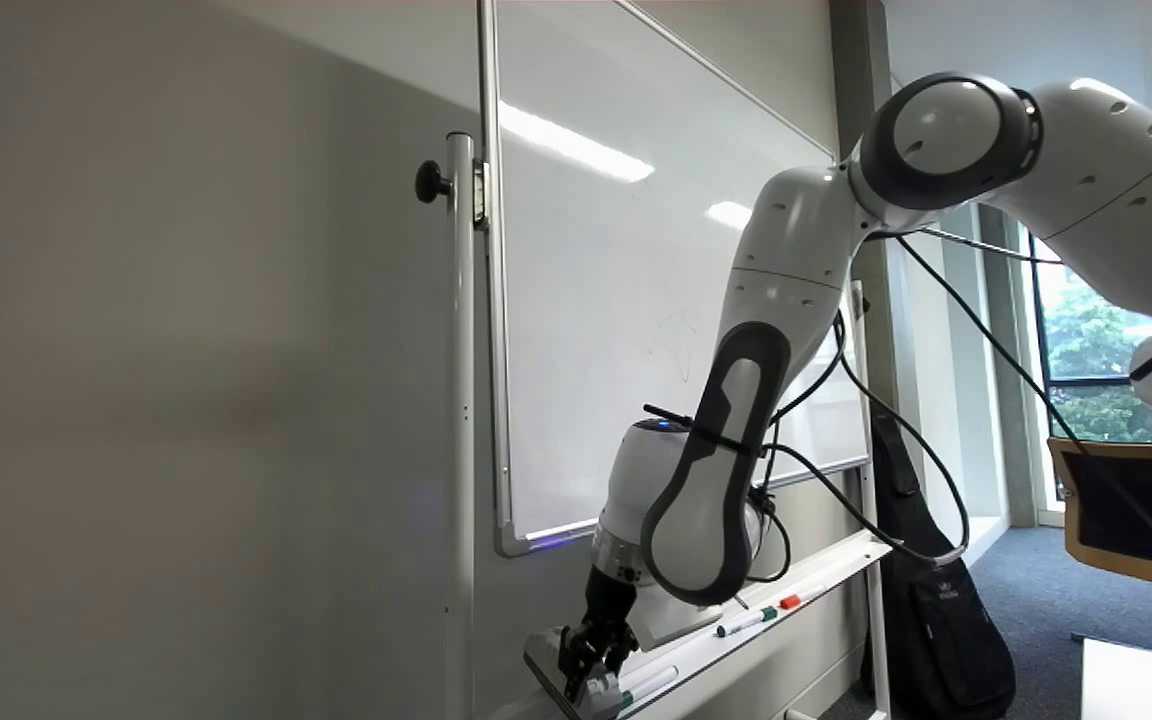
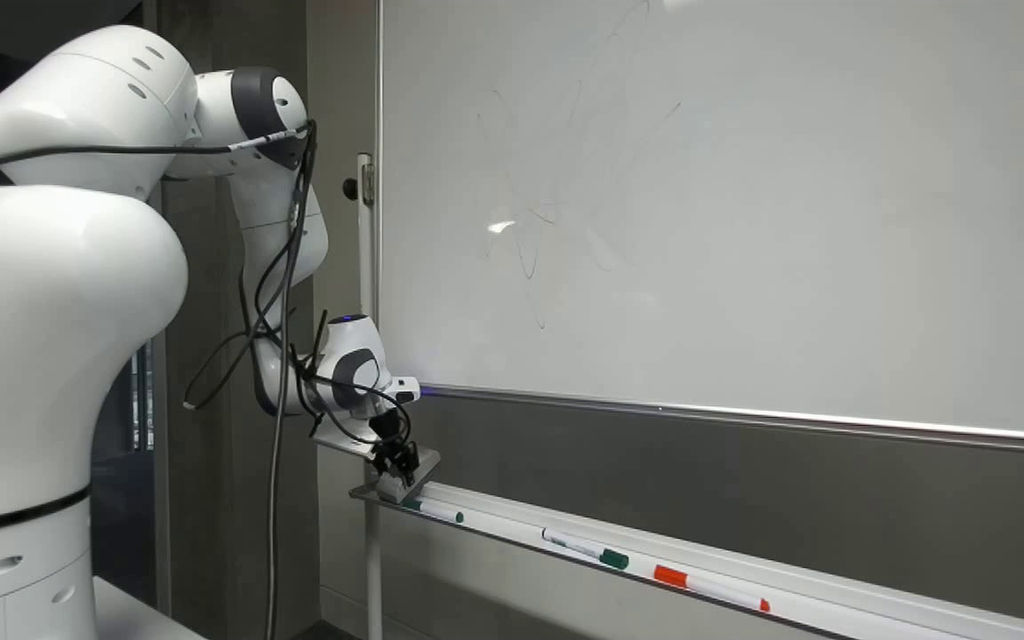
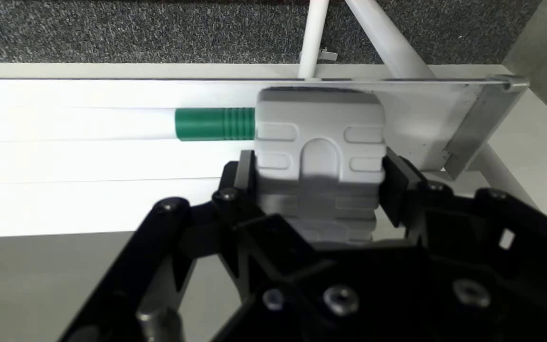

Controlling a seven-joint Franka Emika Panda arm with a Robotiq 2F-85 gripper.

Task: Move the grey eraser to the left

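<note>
Across the tray point(image 2: 505, 523), longways, the grey eraser point(image 3: 320, 159) tips up toward the board point(image 2: 743, 204). The gripper point(image 3: 319, 172), eraser-wide, pinches it.

No legible text; on the black bag point(image 1: 946, 640), a pale logo point(image 1: 948, 589) too small to read

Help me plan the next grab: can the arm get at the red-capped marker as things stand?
Probably not right now: the end effector appears clamped on the grey eraser, so it would likely need to release that first. The red-capped marker itself lies uncovered.
</note>
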